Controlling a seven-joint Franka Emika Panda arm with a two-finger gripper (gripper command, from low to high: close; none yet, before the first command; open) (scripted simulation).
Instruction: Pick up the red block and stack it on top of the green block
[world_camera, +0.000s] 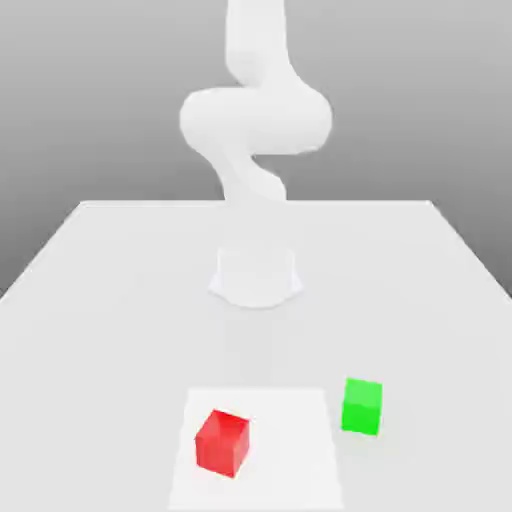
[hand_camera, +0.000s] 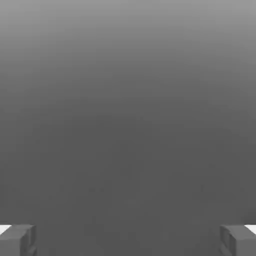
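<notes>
A red block (world_camera: 222, 441) rests on the white table near its front edge, on a slightly brighter square patch. To the exterior view's right of it, a small gap away, sits a green block (world_camera: 361, 405). The arm (world_camera: 255, 120) rises from its round base behind both blocks and bends up out of the frame, far above them. In the hand view my gripper (hand_camera: 128, 240) is open, its two grey fingertips (hand_camera: 17, 240) far apart with nothing between them, against a plain grey background.
The white table (world_camera: 120, 280) stretches from the arm's round base (world_camera: 256, 277) forward to the blocks. A brighter square patch (world_camera: 290, 440) lies under the red block.
</notes>
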